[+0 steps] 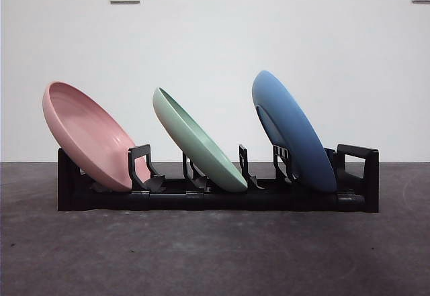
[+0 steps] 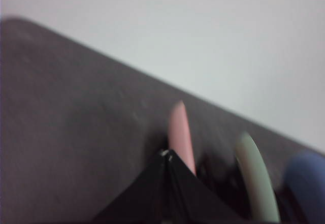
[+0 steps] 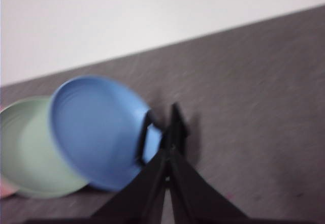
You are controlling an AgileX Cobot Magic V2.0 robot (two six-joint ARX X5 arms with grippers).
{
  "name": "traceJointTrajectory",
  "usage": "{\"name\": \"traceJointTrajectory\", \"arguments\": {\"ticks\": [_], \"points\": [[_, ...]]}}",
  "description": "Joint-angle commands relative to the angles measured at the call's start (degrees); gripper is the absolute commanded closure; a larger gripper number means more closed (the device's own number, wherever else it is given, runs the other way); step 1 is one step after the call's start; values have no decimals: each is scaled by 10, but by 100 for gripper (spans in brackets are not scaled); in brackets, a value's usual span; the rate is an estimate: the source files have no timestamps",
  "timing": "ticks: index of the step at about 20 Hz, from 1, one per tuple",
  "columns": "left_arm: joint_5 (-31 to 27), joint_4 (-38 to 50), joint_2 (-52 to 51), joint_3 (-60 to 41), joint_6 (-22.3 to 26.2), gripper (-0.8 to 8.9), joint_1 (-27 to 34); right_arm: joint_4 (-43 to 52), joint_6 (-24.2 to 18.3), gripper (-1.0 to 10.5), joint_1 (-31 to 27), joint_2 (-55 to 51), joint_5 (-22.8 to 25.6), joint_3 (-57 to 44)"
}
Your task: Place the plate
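White wall with two outlets backs a dark grey table (image 1: 215, 256), on which a black dish rack (image 1: 218, 199) stands side-on to the front camera. Three plates lean in its slots, all tilted the same way: a pink plate (image 1: 87, 138) at one end, a green plate (image 1: 198, 141) in the middle and a blue plate (image 1: 292, 131) near the other end, each apart from its neighbour. Judging by how they lie, the placing looks finished, with every plate seated between the rack's uprights. Neither arm shows in the front view. From its wrist camera the left tool (image 2: 166, 155) has its jaws pressed together with nothing between them, held up well clear of the rack, with the pink plate's end ahead of it; the right tool (image 3: 172, 109) is likewise clenched on nothing, well away from the blue plate's rim and the rack's end handle. Both wrist pictures are blurred, so finer contact cannot be read. The risk I see lies in any return to the rack: the right tool is well clear of the blue plate, but a sideways swing back there could clip its rim and tip it out of its slot or slide the light rack along the table. The pink plate overhangs its end of the rack, so a knock from the left arm might lever it free.
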Motion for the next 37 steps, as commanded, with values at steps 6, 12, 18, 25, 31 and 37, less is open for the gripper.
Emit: {"name": "traceJointTrajectory", "arguments": {"ticks": [6, 12, 18, 25, 31, 37], "points": [[74, -168, 101, 123, 61, 803, 1, -98, -30, 933, 18, 112, -103, 107], [109, -277, 182, 180, 141, 803, 0, -191, -83, 933, 52, 178, -134, 162], [113, -345, 261, 213, 188, 606, -13, -268, -146, 764, 87, 245, -125, 191], [113, -325, 270, 215, 184, 482, -15, -281, -102, 677, 139, 336, -115, 230], [113, -323, 270, 215, 182, 482, -15, -272, -126, 678, 188, 518, -80, 398], [113, -313, 270, 215, 182, 482, -15, -243, -140, 679, 230, 642, -50, 529]]}}
